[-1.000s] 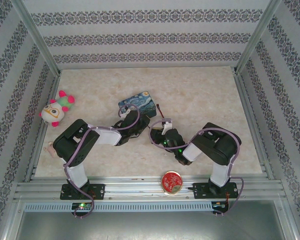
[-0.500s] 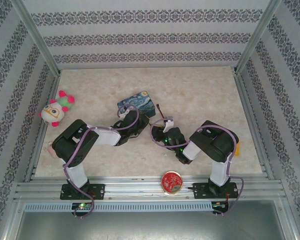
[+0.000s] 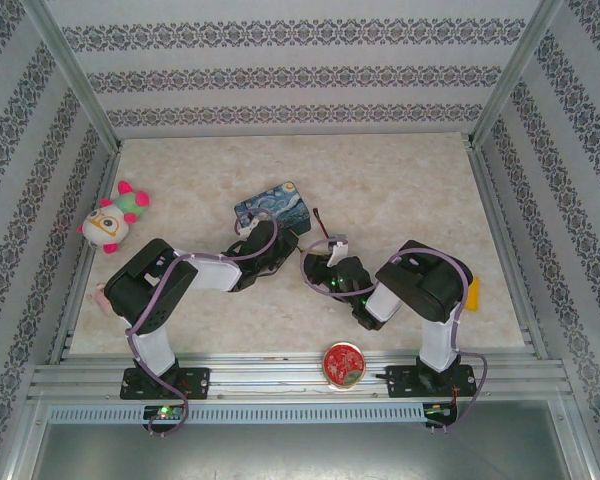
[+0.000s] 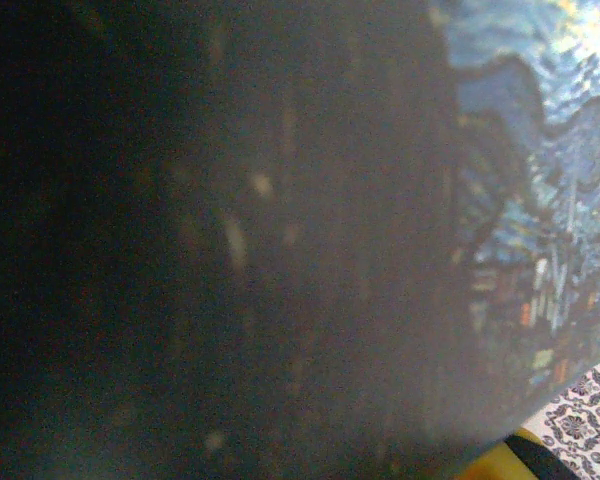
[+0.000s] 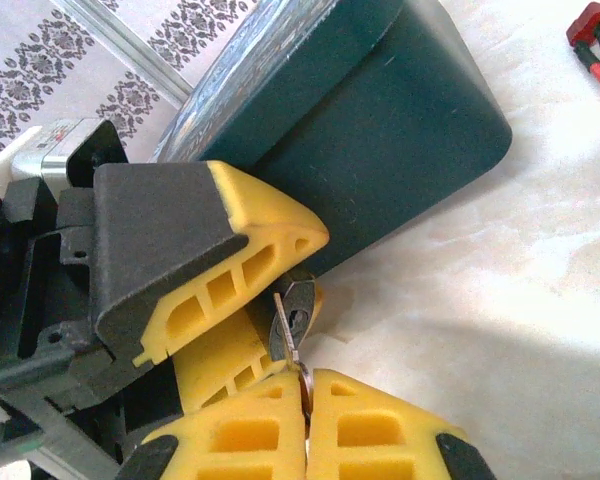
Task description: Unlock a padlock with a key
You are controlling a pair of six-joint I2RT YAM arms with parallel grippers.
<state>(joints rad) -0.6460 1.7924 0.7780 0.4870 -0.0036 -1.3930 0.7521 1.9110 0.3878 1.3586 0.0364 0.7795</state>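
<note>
At the far left of the table (image 3: 400, 180) you have a plush toy (image 3: 110, 220), well apart from the work. The left arm (image 3: 165, 285) reaches toward the middle. There the left gripper (image 5: 310, 272) is closed narrowly on the padlock (image 5: 298, 305), and its yellow fingers (image 5: 265, 245) lie just beside the dark side wall of the blue painted tin (image 5: 380, 120). The top camera shows you the tin's painted lid in place, so its contents cannot be told. The left wrist camera gives a dark blur with that painted surface at its right edge. From above, the two wrists meet just in front of the tin and stand over the contact point. Refer to the right wrist camera for the detail: the right gripper (image 5: 305, 390) is clamped fully on the key (image 5: 285, 335), whose thin grey blade runs up to the padlock. Whether it is seated in the keyhole cannot be told. Right of the tin lies a thin dark wire (image 5: 592, 22) with a red tip, clear of both grippers. On the near rail, between the arm bases, stands a round red tin (image 3: 342, 363), lid on, contents hidden. At the far right, a yellow object (image 3: 472, 293) shows from behind the right arm (image 3: 425, 290).
</note>
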